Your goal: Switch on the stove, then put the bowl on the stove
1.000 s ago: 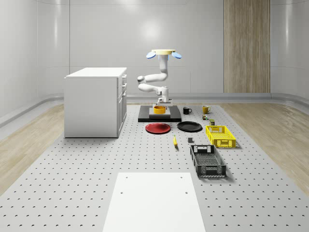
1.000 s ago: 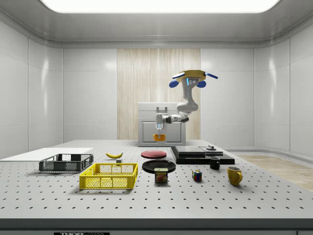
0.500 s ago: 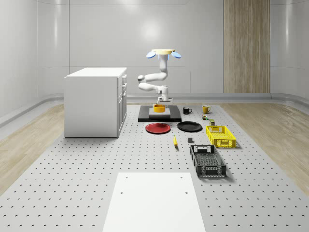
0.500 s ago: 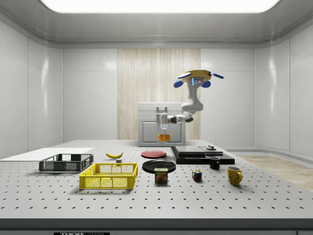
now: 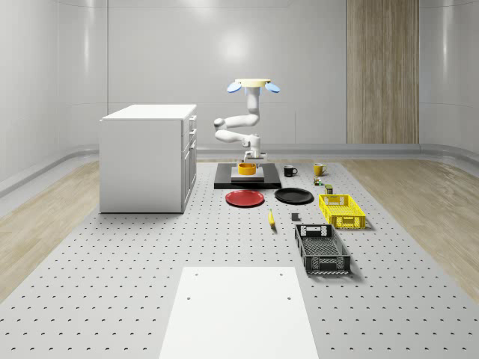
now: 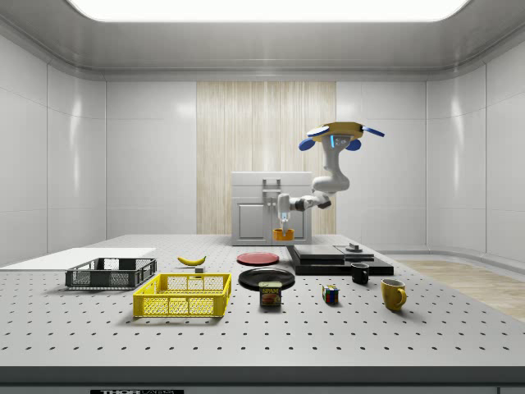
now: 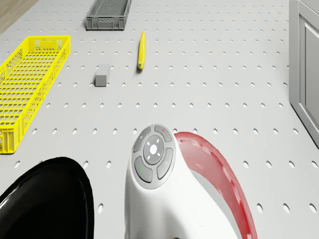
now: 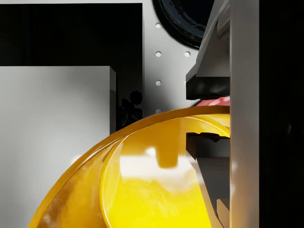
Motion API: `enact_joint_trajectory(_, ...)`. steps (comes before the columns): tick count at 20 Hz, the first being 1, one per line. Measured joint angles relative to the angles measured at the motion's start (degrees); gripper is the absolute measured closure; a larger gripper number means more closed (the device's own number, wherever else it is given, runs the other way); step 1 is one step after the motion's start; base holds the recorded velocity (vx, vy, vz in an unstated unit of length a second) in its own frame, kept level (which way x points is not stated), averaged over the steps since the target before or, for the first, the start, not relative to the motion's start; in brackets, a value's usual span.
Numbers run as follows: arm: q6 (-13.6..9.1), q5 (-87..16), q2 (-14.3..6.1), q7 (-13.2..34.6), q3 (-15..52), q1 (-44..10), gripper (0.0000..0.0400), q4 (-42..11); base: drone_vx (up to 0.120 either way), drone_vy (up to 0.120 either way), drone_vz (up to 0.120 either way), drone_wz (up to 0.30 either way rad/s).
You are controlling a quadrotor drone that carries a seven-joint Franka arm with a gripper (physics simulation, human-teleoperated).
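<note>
Bowl in transit: I have the glossy yellow round bowl (image 8: 142,185) pinched by its rim in the two-finger gripper (image 8: 209,114), one finger inside the wall and one outside, as the wrist view makes plain. The yellow-topped quadrotor drone (image 5: 254,84) hovers above the flat black stove with its pale grey hotplate (image 5: 247,179), the white jointed arm (image 5: 236,127) folded down beneath it. In the whole-scene view the bowl hangs just over the stove's hotplate; the side view puts it in the air near the stove's edge, not yet resting on anything. I judge this to be the second step, the placing, with the switching-on presumably behind me, though I cannot read the stove's state. Next I need the bowl centred over the hotplate, then lowered level until it sits, before I part the fingers. Beside the stove lie a red round plate (image 5: 245,198) and a black round plate (image 5: 293,196).
</note>
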Motion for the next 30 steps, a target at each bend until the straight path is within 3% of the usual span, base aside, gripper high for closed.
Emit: enact_joint_trajectory(30,0.1,0.1,-0.1,0.0,0.0,-0.1,0.0300,0.0,-0.120,0.000,-0.012,0.000)
